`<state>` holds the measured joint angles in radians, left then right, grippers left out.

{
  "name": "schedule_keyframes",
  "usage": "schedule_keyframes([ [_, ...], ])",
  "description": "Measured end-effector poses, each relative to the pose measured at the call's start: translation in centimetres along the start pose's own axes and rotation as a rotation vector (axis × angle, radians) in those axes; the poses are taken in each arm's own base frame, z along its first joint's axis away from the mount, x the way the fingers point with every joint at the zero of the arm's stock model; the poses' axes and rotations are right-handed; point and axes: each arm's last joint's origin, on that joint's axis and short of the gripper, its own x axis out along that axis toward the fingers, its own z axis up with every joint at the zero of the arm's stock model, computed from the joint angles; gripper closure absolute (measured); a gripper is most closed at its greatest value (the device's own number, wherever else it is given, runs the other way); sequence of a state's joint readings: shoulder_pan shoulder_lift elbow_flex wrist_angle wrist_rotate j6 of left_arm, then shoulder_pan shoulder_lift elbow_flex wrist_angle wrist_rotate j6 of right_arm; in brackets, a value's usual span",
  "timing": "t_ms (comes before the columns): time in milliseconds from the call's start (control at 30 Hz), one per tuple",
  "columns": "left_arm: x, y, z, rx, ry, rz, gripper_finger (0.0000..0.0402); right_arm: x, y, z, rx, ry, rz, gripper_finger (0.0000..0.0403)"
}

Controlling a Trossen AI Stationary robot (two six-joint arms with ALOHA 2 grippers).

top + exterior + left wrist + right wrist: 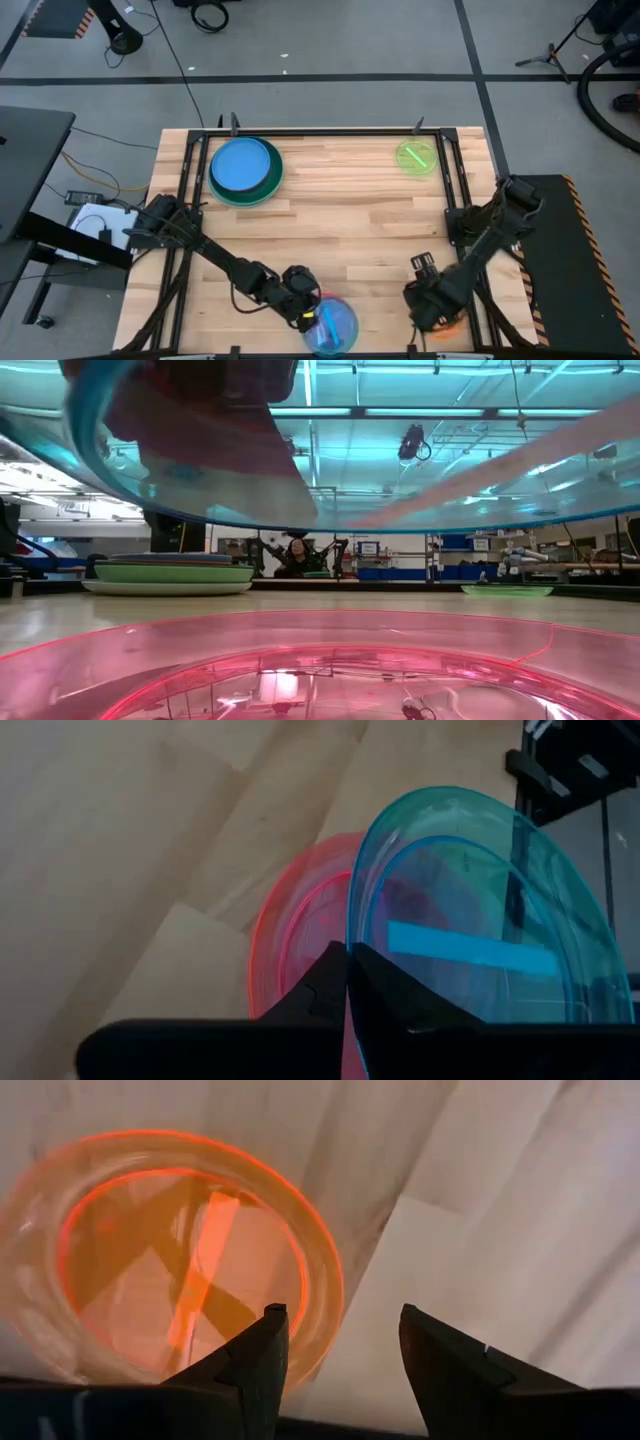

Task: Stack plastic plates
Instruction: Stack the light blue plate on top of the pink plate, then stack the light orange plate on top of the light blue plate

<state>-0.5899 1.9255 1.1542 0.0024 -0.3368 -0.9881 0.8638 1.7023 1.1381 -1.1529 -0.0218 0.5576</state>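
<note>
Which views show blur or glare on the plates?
Low view: the teal plate held by the left gripper is motion-smeared, and ceiling lights glare on the pink plate. Right wrist view: the orange plate has soft, blurred edges.

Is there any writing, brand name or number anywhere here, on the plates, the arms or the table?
None can be read in any view.
The teal plate held by the left gripper has a plain light bar across it, with no letters.
The orange plate by the right gripper shows only a bright streak.
The stack of plates bears no marks, and the lime plate has only a bright bar.
Room shelves in the low view are too small to read.
</note>
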Motion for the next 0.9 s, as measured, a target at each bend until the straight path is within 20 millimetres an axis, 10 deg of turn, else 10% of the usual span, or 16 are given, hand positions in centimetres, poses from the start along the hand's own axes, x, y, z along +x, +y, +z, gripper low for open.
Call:
schedule_keyframes([
  [533, 0.0, 1.3, 0.4, -0.002, 0.07, 0.073, 0.0325, 3.3, -2.6, 0.8, -0.056, -0.011, 0.049, 0.0206],
  [900, -7.3, 1.6, 3.2, 0.094, -0.058, 0.232, 0.0312, 5.5, -3.8, 0.7, -0.056, 0.011, 0.194, 0.0215],
])
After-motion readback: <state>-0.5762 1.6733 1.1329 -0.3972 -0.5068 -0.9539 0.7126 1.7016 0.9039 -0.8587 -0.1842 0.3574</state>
